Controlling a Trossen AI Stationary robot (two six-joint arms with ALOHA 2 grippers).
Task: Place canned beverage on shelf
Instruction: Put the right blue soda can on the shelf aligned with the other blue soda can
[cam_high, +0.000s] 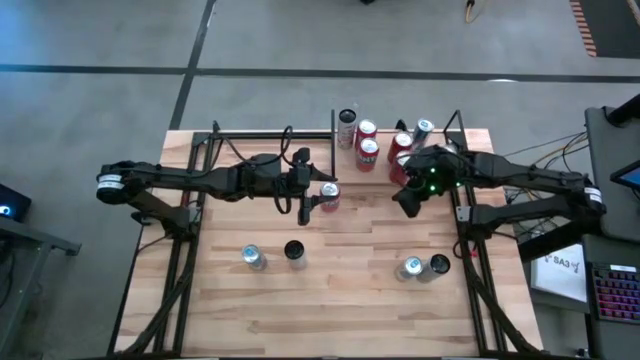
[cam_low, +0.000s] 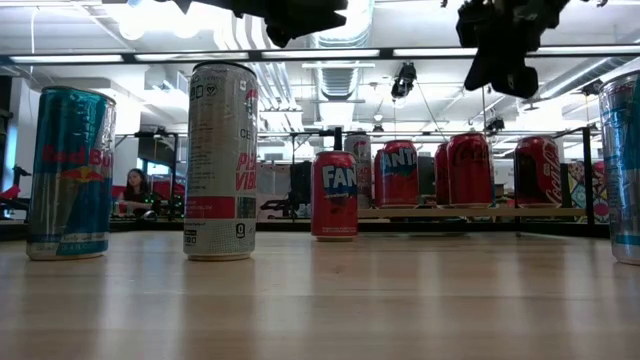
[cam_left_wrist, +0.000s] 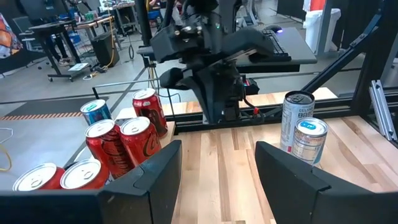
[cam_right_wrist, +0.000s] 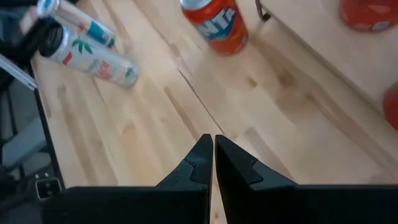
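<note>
Fanta can (cam_high: 329, 196) stands upright on the desk (cam_high: 340, 290), just in front of the shelf (cam_high: 385, 175) (which already carries several red cans). Left tool (cam_high: 306, 207) hovers just beside the can with its fingers parted and nothing between them. Right tool (cam_high: 406, 203) hangs near the shelf's front edge, its fingers pressed together, empty.

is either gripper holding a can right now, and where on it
Nothing is held. The left gripper has its fingers apart with only bare tabletop between them; the right gripper has its fingers shut together on nothing, above the table.
</note>
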